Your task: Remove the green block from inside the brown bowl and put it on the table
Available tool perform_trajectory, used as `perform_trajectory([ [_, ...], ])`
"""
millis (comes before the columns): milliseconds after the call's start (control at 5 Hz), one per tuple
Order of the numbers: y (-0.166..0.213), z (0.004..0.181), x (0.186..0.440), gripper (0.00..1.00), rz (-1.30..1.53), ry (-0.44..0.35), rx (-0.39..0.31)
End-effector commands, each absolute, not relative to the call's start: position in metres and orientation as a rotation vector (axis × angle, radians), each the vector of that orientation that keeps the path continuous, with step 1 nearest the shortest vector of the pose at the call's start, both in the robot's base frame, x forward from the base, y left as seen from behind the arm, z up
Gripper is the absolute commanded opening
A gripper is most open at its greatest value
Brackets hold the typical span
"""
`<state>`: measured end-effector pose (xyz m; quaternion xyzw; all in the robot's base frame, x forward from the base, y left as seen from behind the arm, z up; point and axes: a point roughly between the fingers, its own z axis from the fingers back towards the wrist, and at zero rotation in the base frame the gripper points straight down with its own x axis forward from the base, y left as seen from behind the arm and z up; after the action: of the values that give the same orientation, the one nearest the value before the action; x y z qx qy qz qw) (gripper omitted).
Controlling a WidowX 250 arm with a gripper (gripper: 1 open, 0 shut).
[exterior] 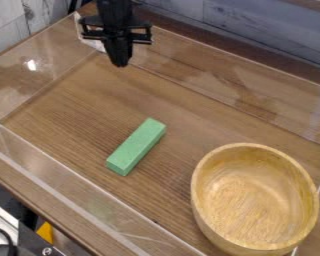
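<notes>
Wood-grain surface [216,100]: the green block [136,147] lies beside the empty brown bowl [255,198]. The tool [120,60], clenched on nothing, hangs far back; task looks finished.

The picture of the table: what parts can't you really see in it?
- Brown bowl: the bottom of its outer side is cut off by the picture's edge in the camera view.
- Arm above the fingers: cut off by the top edge.
- Fingers: shut together, dark and small, so the tips can't be told apart.
- Underside of the green block: hidden against the table.
- Clear walls: glare blurs what lies behind them.
</notes>
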<state>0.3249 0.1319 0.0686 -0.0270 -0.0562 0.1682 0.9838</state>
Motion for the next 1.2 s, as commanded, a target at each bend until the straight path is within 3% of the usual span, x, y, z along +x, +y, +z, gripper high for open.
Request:
perform_trajectory([
  [0,0.133,0.082,0.34,0.0,0.386,-0.169,-0.027],
  [400,0.135,0.049,0.353,0.0,0.4,-0.153,-0.015],
  [1000,0.129,0.046,0.353,0.0,0.278,-0.129,-0.022],
])
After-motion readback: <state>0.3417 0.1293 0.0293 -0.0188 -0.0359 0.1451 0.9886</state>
